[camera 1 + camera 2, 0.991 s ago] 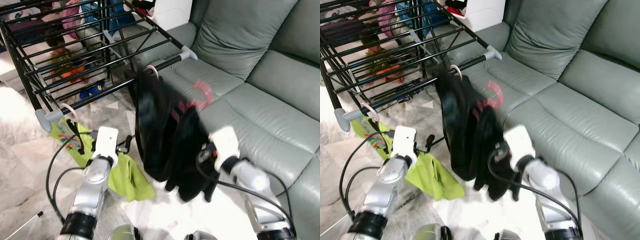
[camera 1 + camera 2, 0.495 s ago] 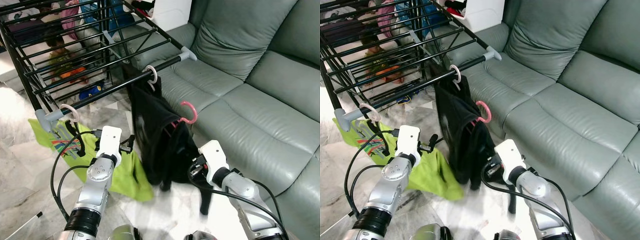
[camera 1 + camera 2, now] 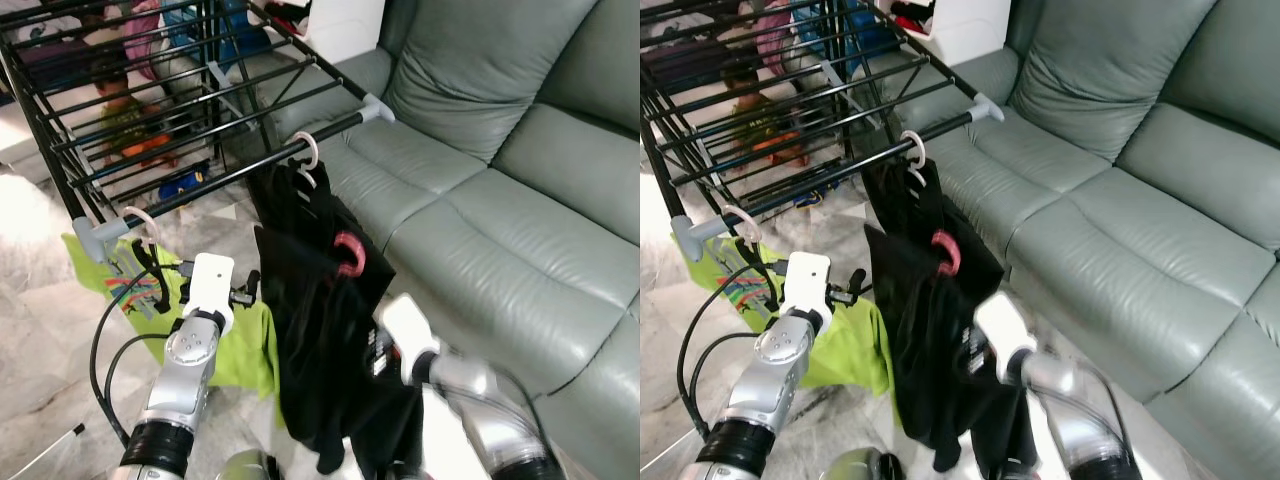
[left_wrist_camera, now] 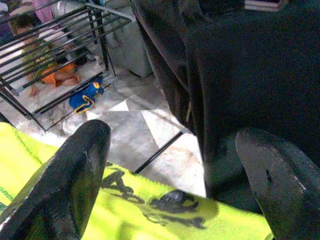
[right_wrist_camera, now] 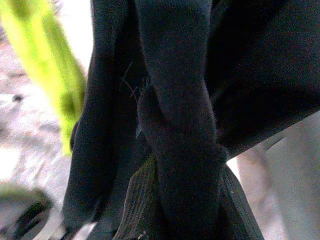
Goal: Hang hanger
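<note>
Two black garments, one on a drying rack, the other gripped by the right tool.

Head views: the pink hanger [image 3: 349, 252] has dropped lower than half a second ago and now sits against the black garment [image 3: 320, 330] hanging by a white hook [image 3: 305, 150] from the rack rail [image 3: 240, 170]; the blurred right arm has pulled nearer. A green garment [image 3: 240, 340] hangs below the rail, beside a grey sofa [image 3: 500, 200] on marble floor [image 3: 40, 320].
Left wrist view: the left tool [image 4: 175, 165] has its fingers [image 4: 70, 175] spread apart, empty.
Right wrist view: the right tool [image 5: 185, 200] is clamped on twisted black cloth.
</note>
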You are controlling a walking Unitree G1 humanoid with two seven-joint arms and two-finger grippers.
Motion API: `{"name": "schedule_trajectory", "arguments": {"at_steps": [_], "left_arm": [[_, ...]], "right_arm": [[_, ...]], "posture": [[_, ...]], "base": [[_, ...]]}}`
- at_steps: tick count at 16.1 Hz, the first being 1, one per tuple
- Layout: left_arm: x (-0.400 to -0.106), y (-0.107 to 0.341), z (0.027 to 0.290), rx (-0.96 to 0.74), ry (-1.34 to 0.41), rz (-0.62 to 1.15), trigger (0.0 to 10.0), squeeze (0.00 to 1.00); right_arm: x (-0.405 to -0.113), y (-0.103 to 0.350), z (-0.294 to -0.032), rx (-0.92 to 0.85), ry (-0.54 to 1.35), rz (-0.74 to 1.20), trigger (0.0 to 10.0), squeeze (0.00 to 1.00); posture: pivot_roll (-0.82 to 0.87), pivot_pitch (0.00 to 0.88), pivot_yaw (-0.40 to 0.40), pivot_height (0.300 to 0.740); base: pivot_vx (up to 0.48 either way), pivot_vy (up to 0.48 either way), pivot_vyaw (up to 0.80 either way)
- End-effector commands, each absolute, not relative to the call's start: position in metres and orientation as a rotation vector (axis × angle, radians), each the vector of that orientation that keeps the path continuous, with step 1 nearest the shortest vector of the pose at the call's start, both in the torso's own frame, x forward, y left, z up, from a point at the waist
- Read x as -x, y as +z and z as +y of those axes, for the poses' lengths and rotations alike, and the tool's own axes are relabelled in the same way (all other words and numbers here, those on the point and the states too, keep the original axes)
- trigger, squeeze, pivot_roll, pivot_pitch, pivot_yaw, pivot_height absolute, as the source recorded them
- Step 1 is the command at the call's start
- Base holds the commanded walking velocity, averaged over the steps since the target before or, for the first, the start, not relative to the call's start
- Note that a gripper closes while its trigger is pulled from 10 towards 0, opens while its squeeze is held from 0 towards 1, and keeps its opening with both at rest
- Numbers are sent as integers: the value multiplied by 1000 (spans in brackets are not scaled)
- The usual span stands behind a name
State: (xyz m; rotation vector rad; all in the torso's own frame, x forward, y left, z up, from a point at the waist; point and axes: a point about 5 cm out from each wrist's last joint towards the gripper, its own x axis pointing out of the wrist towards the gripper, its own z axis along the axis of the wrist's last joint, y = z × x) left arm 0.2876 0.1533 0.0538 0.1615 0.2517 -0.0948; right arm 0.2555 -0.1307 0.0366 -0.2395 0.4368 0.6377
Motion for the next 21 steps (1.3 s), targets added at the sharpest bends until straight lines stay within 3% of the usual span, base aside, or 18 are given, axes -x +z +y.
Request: {"name": "schedule_trajectory", "arguments": {"at_steps": [1,11,12,13,14,16,21], "left_arm": [[-290,61,156,-164,-90,226,10000,0],[-285,63,152,-148,-92,221,10000,0],[-284,62,151,-148,-90,225,10000,0],[-283,62,151,-150,-89,227,10000,0],[-282,62,151,-147,-87,227,10000,0],[-281,61,150,-147,-87,229,10000,0],[-276,61,150,-152,-87,236,10000,0]], "right_arm": [[-269,49,-129,240,614,364,0,0],[-328,74,-124,303,632,329,0,0],[-331,75,-117,319,669,324,863,0],[-334,79,-109,329,698,298,6980,0],[-335,82,-104,326,715,280,9686,0],[-335,82,-100,326,736,277,10000,0],[-337,79,-97,310,728,272,10000,0]], "posture": [[-2,0,40,740],[31,0,13,740],[36,0,7,740],[36,0,7,740],[39,0,3,740],[43,0,1,740],[56,0,-2,740]], "base": [[300,0,0],[311,0,0],[0,0,0],[0,0,0],[0,0,0],[0,0,0],[0,0,748]]}}
